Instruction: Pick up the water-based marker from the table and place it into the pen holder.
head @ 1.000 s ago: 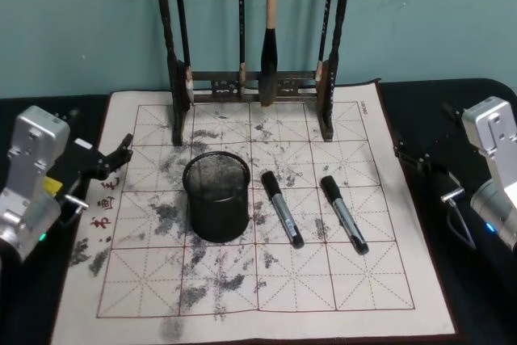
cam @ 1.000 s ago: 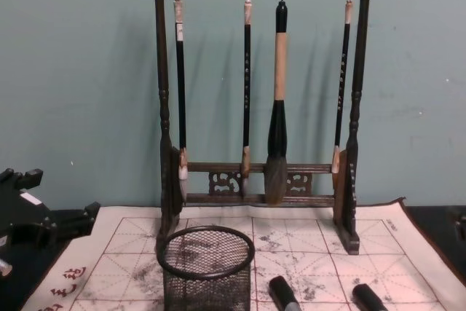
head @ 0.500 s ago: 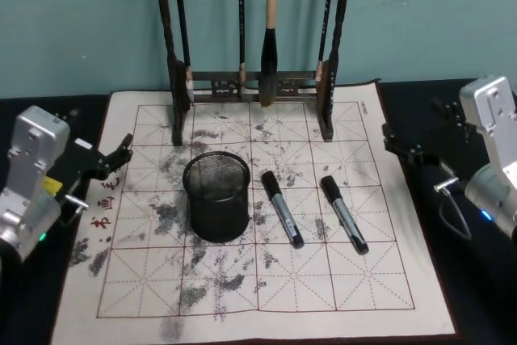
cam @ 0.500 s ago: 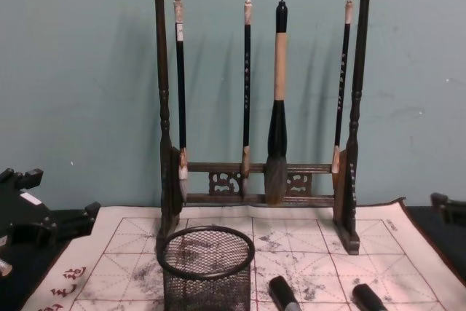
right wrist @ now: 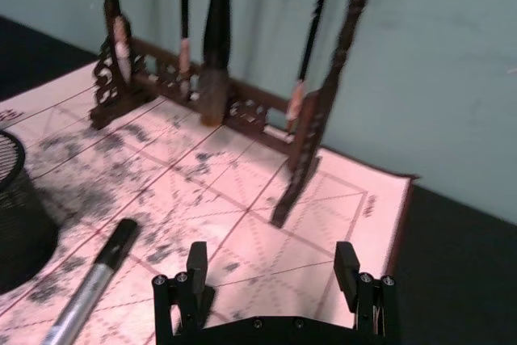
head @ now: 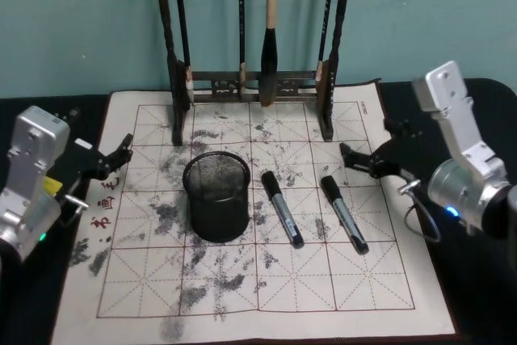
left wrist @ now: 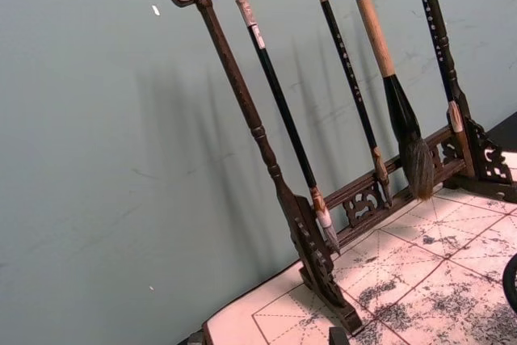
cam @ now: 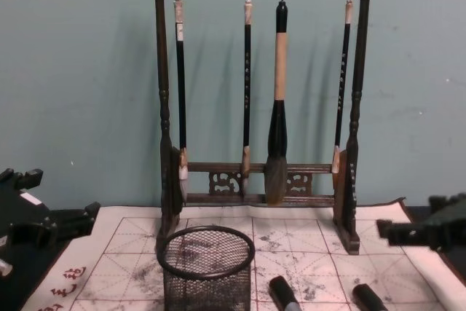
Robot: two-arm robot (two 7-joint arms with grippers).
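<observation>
Black mesh pen holder (head: 216, 217) stands upright on the cream mat (head: 266, 280), left of centre, nothing visible inside it. The mat lies on the black table (head: 48, 107).

Two markers lie flat on the mat, to the right of the holder and roughly parallel, caps pointing toward the rack. The left marker (head: 282, 208) is just beside the holder but not touching it. The right marker (head: 344, 213) lies apart from the first one.

Right gripper (head: 367, 141) hovers over the mat's right side, just behind the right marker's cap end, with no contact. Its fingers (right wrist: 195, 262) are spread wide with nothing between them. From its wrist view, one marker (right wrist: 97, 284) and the holder's wall (right wrist: 18, 220) sit to the left of it.

Left gripper (head: 101, 136) is parked at the mat's left edge, fingers apart, empty, well away from both markers.

Dark wooden brush rack (head: 242, 84) stands at the back of the mat, four brushes (cam: 277, 107) hanging from its top bar.
</observation>
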